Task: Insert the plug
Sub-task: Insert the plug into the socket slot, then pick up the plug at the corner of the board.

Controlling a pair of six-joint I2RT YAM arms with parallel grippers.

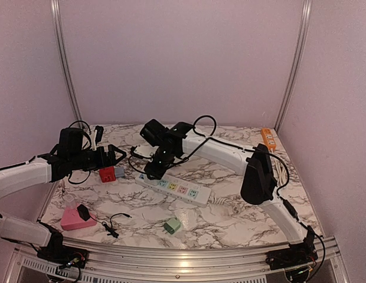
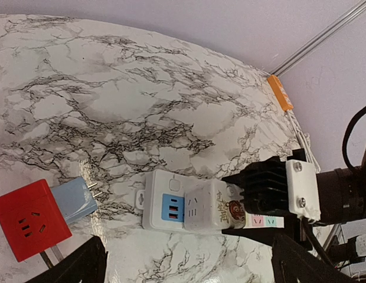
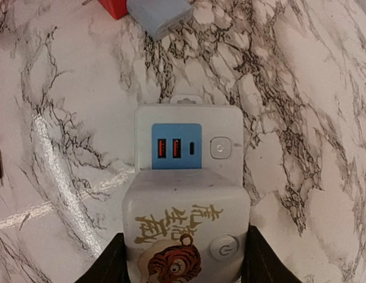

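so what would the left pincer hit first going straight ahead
Probably the white cube adapter at the power strip, held by the right pincer; the red socket cube lies off to the side. Depth is unclear.

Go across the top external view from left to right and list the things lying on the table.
pink box → red cube socket → grey-blue plug → white power strip → orange power strip. The green plug is left out: it lies nearer, within the white strip's span.

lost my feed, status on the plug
Left gripper open, near red cube. Right gripper shut on adapter. Adapter on strip beside usb panel, seating unclear. Nothing blocking.
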